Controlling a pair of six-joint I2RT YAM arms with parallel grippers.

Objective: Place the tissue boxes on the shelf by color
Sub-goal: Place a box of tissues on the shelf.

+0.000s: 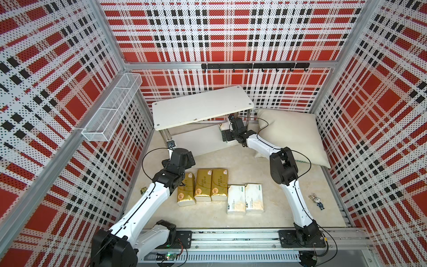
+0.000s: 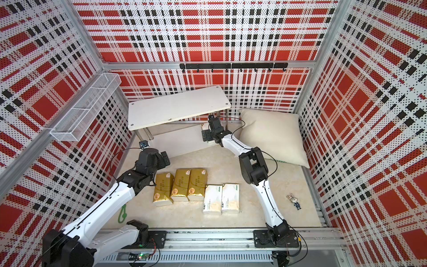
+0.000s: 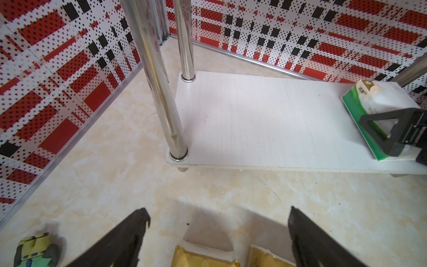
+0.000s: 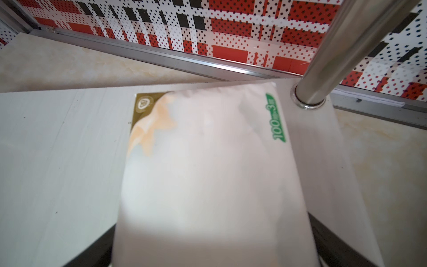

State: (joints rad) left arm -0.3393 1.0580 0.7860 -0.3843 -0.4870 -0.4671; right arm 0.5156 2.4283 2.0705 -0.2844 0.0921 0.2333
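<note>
Lining plaid perforated walls (image 1: 226,34), cream marbled floor (image 1: 208,222), shelf (image 1: 201,106) behind.

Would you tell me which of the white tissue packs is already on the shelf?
The white tissue pack lying on the shelf's lower board, between the right gripper's fingers; the other two white packs lie side by side on the floor.

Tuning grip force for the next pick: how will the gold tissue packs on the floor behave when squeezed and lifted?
The gold tissue packs look soft: crinkled, bulging film, so they will likely give under the jaws rather than resist. The shiny wrap suggests a slippery surface, so a light pinch may slide. They lie flat and side by side, touching, so rolling or tipping seems unlikely, but a neighbour may get dragged along.
</note>
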